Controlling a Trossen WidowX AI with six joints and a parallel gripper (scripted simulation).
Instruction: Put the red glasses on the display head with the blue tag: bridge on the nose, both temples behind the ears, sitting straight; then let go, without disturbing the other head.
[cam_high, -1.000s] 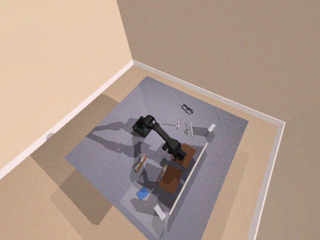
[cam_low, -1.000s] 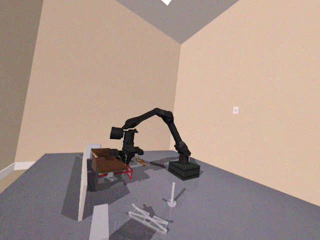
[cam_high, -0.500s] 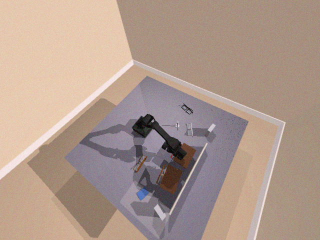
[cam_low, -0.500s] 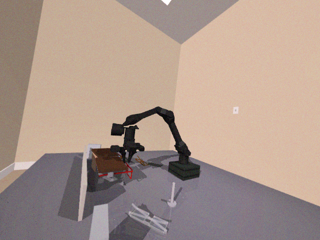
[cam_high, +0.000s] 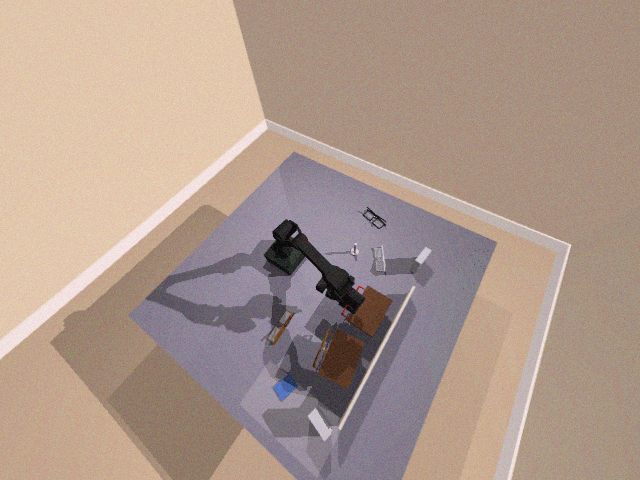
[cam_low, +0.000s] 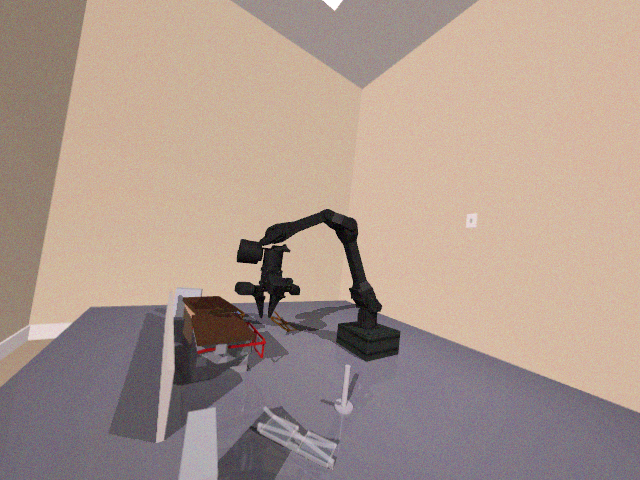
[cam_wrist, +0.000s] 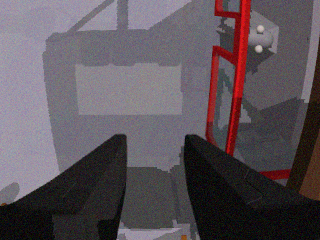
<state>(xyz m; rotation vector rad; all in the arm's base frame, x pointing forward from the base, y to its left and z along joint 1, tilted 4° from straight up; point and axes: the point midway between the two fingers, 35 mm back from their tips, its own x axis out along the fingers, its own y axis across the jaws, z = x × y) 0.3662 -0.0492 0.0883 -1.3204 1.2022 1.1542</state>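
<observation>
The red glasses (cam_high: 344, 311) (cam_low: 264, 342) (cam_wrist: 240, 85) are at the front of the nearer brown-topped head (cam_high: 374, 312) (cam_low: 222, 330), in the exterior view. Their temples run back beside it. In the wrist view the rim lies right of my fingers, near a grey nose-like part (cam_wrist: 262, 40) with two white balls; contact there and behind the ears cannot be told. My gripper (cam_low: 265, 316) (cam_wrist: 155, 146) is open by a small gap, empty, above and in front of the glasses. The other head (cam_high: 342, 356) wears brown glasses. I cannot make out a blue tag on either head.
A pale panel (cam_high: 377, 356) (cam_low: 168, 366) stands behind the heads. A blue square (cam_high: 283, 388) lies near the other head. Orange glasses (cam_high: 284, 328), clear glasses (cam_low: 294, 445), black glasses (cam_high: 374, 217) and a small white post (cam_low: 346, 384) are around the arm. White blocks (cam_high: 423, 255) (cam_high: 320, 424) stand at both sides.
</observation>
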